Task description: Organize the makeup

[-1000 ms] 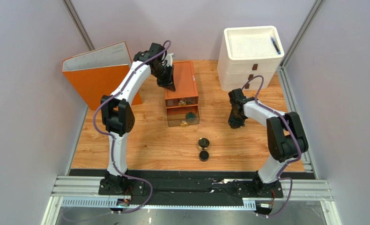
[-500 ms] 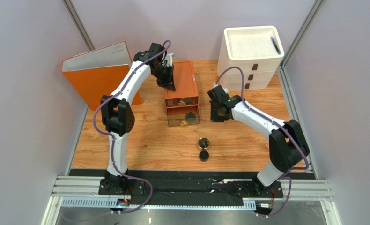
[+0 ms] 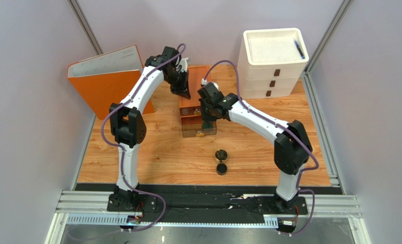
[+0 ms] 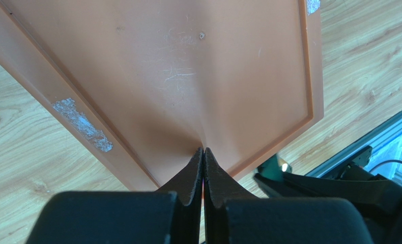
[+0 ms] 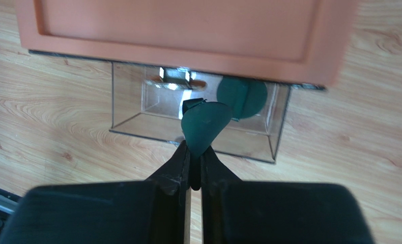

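Observation:
My right gripper is shut on the edge of a dark green disc and hangs over the open clear drawer of the orange organizer. A second green disc lies inside that drawer. From above, the right gripper sits over the drawer front. My left gripper is shut with nothing in it, tips against the organizer's orange top. A round gold jar and a small black pot stand on the wood in front of the drawer.
A large orange binder leans at the back left. A white drawer unit stands at the back right with a black pen on its top. Metal rails run along the right and near edges.
My right arm has swung left from the right middle of the table to over the open drawer, carrying the green disc. The left arm has not moved.

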`<action>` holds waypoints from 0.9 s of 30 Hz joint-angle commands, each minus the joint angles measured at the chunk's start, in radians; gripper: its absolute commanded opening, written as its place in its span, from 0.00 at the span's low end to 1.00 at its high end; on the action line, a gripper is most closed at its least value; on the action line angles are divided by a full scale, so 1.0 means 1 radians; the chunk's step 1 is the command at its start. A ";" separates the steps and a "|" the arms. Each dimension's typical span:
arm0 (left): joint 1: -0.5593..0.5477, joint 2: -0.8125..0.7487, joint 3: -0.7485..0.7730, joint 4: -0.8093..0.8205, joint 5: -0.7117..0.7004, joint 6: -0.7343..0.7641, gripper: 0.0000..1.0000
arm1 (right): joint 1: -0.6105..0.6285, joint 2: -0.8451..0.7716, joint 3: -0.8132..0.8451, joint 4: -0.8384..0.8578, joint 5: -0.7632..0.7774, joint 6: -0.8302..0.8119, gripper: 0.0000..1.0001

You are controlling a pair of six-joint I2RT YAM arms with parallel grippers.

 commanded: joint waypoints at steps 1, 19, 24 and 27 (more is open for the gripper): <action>0.002 0.001 -0.028 -0.063 -0.048 0.032 0.00 | 0.018 0.080 0.138 -0.036 -0.026 -0.002 0.24; 0.002 0.001 -0.031 -0.062 -0.042 0.034 0.00 | 0.023 -0.098 -0.056 -0.131 0.030 0.000 0.69; 0.002 -0.001 -0.032 -0.055 -0.028 0.029 0.00 | 0.025 -0.204 -0.246 -0.145 0.001 -0.001 0.72; 0.002 -0.002 -0.046 -0.049 -0.031 0.031 0.00 | 0.028 -0.238 -0.329 -0.141 -0.032 0.025 0.74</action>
